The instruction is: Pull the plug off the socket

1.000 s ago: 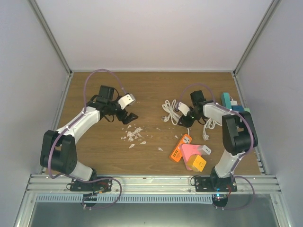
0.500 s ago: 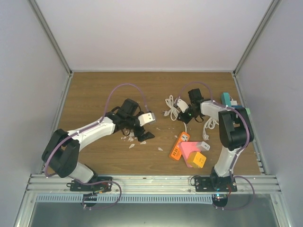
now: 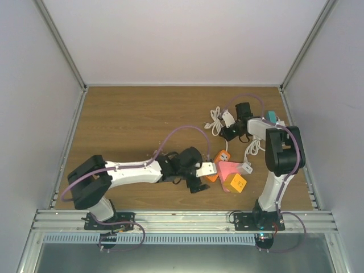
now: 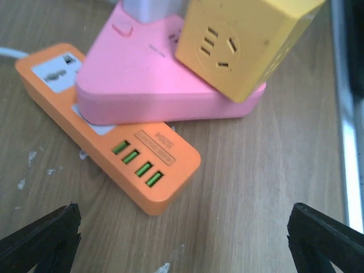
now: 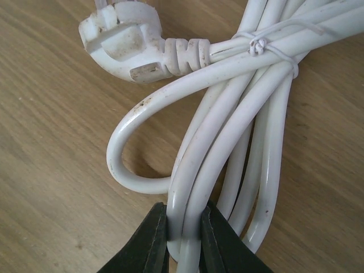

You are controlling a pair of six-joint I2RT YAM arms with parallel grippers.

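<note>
Swinging across from the counter's [image 3: 131,114] left half, the left gripper [image 4: 182,244] is now hovering with jaws spread wide just short of the orange strip [image 4: 114,142], which is lying under the pink socket [image 4: 159,85] and yellow cube [image 4: 239,45]. The white plug [image 4: 151,8] is sitting in the pink socket's far end, untouched. The right gripper [image 5: 185,239] is clenching a strand of the white cable bundle [image 5: 244,114], having dragged it toward the back-right.

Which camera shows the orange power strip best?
Left wrist view: the orange power strip is close up, green ports clear, a pink socket on it. The top view shows it small, partly covered; the right wrist, not at all.
</note>
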